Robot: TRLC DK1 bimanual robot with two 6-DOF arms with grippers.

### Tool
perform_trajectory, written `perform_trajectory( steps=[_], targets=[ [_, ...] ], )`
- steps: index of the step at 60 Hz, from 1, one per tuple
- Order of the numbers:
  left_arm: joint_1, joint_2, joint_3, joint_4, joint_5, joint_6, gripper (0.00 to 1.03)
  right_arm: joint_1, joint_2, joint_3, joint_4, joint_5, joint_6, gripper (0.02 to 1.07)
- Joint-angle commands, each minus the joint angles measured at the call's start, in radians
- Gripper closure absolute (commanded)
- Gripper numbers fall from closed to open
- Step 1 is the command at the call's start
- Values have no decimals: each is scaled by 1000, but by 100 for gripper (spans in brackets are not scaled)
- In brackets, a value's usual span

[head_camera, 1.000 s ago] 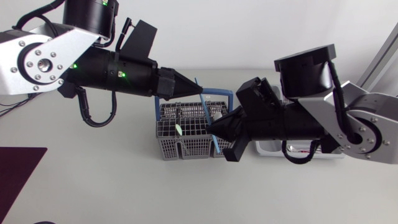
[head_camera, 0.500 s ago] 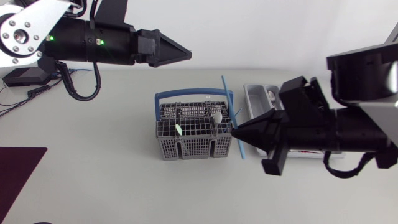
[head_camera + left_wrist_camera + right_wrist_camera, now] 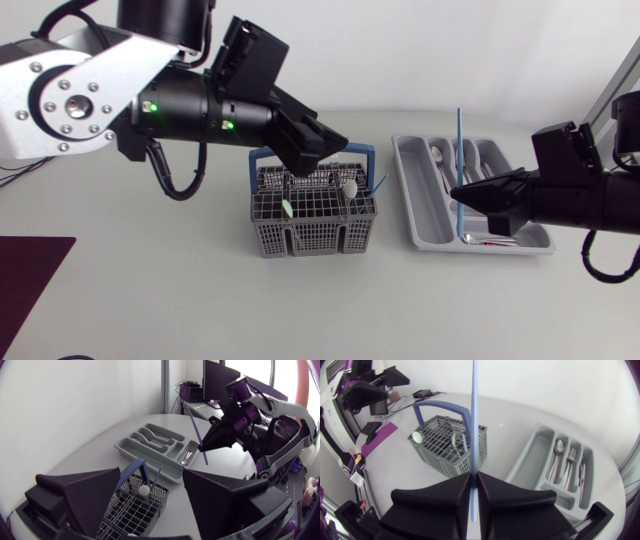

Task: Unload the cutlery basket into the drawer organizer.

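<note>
— Starting nearest the right wrist camera, what is seen at the right gripper (image 3: 474, 476)?

— Its two fingers are pressed together on a thin blue straw (image 3: 474, 410). The straw is clamped somewhat below its middle and is held upright.

— Over which place is it held?

— It is held above the grey drawer organizer (image 3: 421, 215), about over the middle compartments. Whether its lower tip touches the organizer cannot be told. A spoon (image 3: 559, 447) and a fork (image 3: 571, 455) are laid in the narrow compartments.

— And further away?

— The grey cutlery basket (image 3: 300, 238), with a blue handle (image 3: 262, 158), is placed beside the organizer, a little apart from it. Inside it a white rounded utensil (image 3: 350, 187), a second blue straw (image 3: 378, 185) and a green-tipped piece (image 3: 285, 208) are seen standing.

— How is the left gripper (image 3: 335, 145) found?

— It is held over the far side of the basket. Its fingers are spread wide and nothing is grasped; in the left wrist view the basket is seen under the gap between them.
</note>
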State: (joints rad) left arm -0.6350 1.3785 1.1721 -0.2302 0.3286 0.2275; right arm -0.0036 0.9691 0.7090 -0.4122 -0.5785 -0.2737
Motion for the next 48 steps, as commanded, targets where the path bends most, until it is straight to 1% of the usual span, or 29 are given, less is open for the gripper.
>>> perform_trajectory(
  steps=[1, 4, 7, 10, 14, 15, 23, 30, 33, 36, 43, 48],
  targets=[
    [-38, 42, -12, -15, -40, 87, 5, -42, 100, 32, 21, 5, 8, 101],
    [-55, 67, 3, -38, -79, 121, 5, -52, 164, 53, 44, 26, 34, 101],
    [-69, 90, 21, -61, -94, 142, 5, -52, 220, 73, 59, 57, 48, 101],
    [-84, 134, 60, -109, -126, 176, 6, -50, 290, 104, 70, 83, 71, 101],
    [-94, 157, 83, -135, -140, 193, 6, -39, 361, 139, 85, 115, 99, 101],
    [-103, 179, 101, -153, -160, 213, 6, -30, 385, 150, 95, 126, 114, 101],
    [-129, 231, 152, -195, -214, 256, 6, 8, 528, 233, 108, 189, 168, 101],
    [-149, 264, 179, -207, -243, 283, 6, 33, 632, 305, 110, 230, 203, 101],
    [-152, 281, 190, -208, -255, 297, 6, 50, 683, 340, 110, 272, 222, 101],
    [-157, 295, 199, -212, -266, 311, 6, 54, 724, 371, 104, 287, 237, 101],
    [-157, 324, 216, -213, -273, 345, 6, 70, 806, 426, 101, 350, 266, 101],
    [-157, 346, 228, -213, -276, 369, 6, 73, 862, 461, 96, 378, 283, 101]
  ],
)
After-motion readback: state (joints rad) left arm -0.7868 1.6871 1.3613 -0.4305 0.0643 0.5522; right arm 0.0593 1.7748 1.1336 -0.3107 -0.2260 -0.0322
